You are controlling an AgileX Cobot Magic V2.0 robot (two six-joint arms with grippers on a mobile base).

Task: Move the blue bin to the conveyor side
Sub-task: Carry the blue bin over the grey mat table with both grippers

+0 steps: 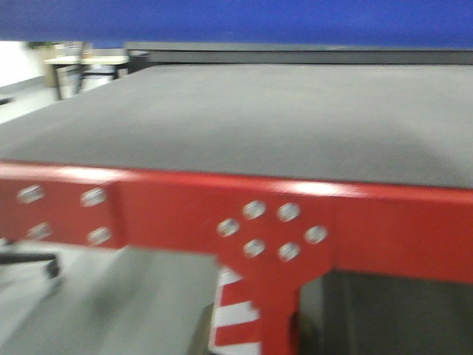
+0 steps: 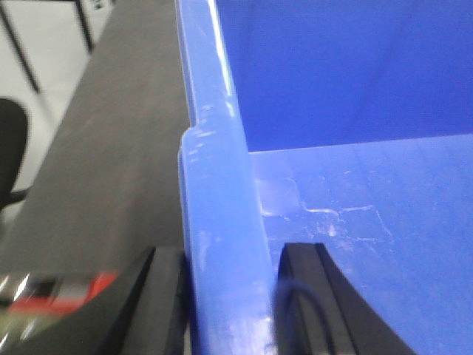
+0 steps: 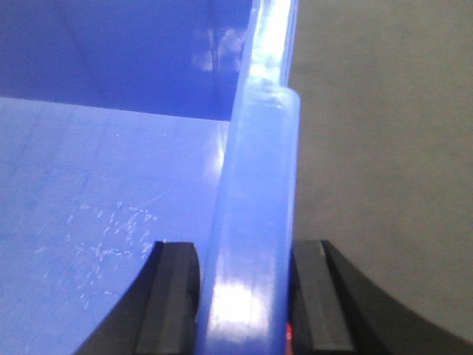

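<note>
The left claw [image 2: 225,296] grips the blue bin [image 2: 355,74] by a side wall, with one dark finger on each face. The right claw [image 3: 244,296] clamps another wall the same way. The conveyor [image 1: 244,118] lies at 9 o'clock of the left-held wall and at 3 o'clock of the right-held one. In the front view the bin spans 12 o'clock above the belt, with a red frame [image 1: 384,222] at 6 o'clock.

Mostly cropped: blue bin [image 1: 236,18] (blurred).

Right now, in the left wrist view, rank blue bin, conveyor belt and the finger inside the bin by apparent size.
1. blue bin, by far the largest
2. conveyor belt
3. inner finger, partly cropped
</note>
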